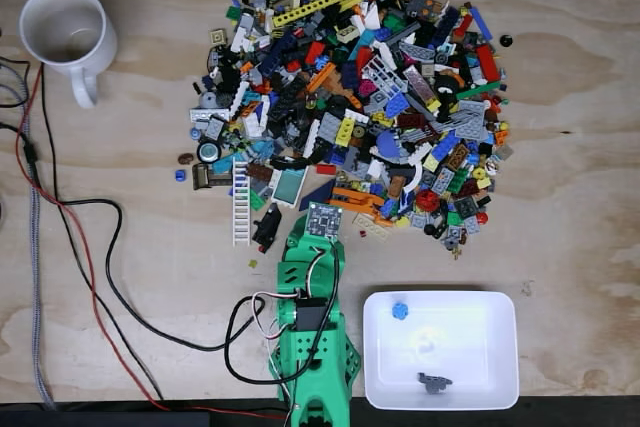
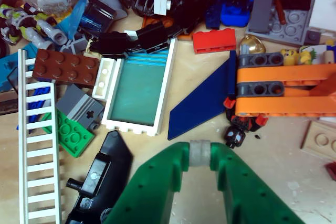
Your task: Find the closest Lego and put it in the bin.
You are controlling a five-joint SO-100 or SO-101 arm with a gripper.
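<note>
Looking down in the fixed view, green arm point(image 1: 312, 337) reaches to the Lego pile's point(image 1: 360, 87) near edge, bin point(image 1: 440, 349) to its right on the table point(image 1: 580, 147); wrist view: jaws closed and empty just short of the blue wedge plate point(image 2: 205, 100), long axis diagonal, tip pointing lower-left.

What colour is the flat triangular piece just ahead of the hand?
Dark blue wedge plate, clearest in the wrist view.

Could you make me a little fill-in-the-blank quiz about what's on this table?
1. The bin holds a black piece and a ____ one.
2. The mug is ____ in colour.
3. In the wrist view, the ladder lies on the ____ side.
4. The arm is ____ in colour.

Missing words: blue; white; left; green
</note>
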